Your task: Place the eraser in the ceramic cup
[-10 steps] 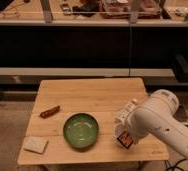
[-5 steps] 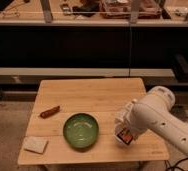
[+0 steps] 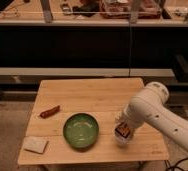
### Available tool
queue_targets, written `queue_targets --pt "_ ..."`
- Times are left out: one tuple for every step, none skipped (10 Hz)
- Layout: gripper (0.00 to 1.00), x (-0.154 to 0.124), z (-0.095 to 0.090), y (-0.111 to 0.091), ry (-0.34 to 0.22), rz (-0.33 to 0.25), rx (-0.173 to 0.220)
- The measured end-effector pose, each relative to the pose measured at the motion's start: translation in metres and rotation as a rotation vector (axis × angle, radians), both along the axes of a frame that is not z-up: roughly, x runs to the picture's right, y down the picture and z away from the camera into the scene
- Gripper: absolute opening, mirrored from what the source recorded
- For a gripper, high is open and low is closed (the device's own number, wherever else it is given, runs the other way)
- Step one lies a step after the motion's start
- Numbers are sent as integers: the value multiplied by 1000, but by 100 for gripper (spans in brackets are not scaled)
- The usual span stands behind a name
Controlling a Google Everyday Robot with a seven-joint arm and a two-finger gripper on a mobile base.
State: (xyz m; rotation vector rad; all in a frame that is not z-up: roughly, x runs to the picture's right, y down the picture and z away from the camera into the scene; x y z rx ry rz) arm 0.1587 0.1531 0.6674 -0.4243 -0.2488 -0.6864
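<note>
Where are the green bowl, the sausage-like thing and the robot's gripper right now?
green bowl [image 3: 80,131]: camera view, on its inner floor.
sausage-like thing [image 3: 50,111]: camera view, on its middle.
gripper [image 3: 123,131]: camera view, at the arm's tip near the table's right front, by the reddish-brown eraser [image 3: 121,132].

a bulky white arm is showing smooth rounded casing, with a ball-like joint and a few small dark dots along its thick lower segment. the gripper [image 3: 122,131] at its end is looking darker, over the table's right front part.
</note>
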Motion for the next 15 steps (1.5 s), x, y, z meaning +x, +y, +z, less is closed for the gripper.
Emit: queue_targets --pt "0 2 5 1 2 2 -3" --pt "0 4 10 4 4 3 -7" --pt "0 4 14 5 4 2 -9" --pt "0 8 17 4 10 4 -2" --pt "0 9 19 4 10 10 2" --pt "0 8 22 3 5 14 8" --pt "0 5 25 2 -2 17 14" --pt "0 4 27 2 -6 19 16" --pt "0 4 29 2 -8 22 19" --pt "0 4 31 3 -10 23 19" --pt "0 3 33 4 -12 20 18" --pt "0 2 35 4 -14 15 18" --pt "0 1 37 3 -15 10 17" --pt "0 1 36 2 -14 5 18" --pt "0 0 35 1 -14 2 18"
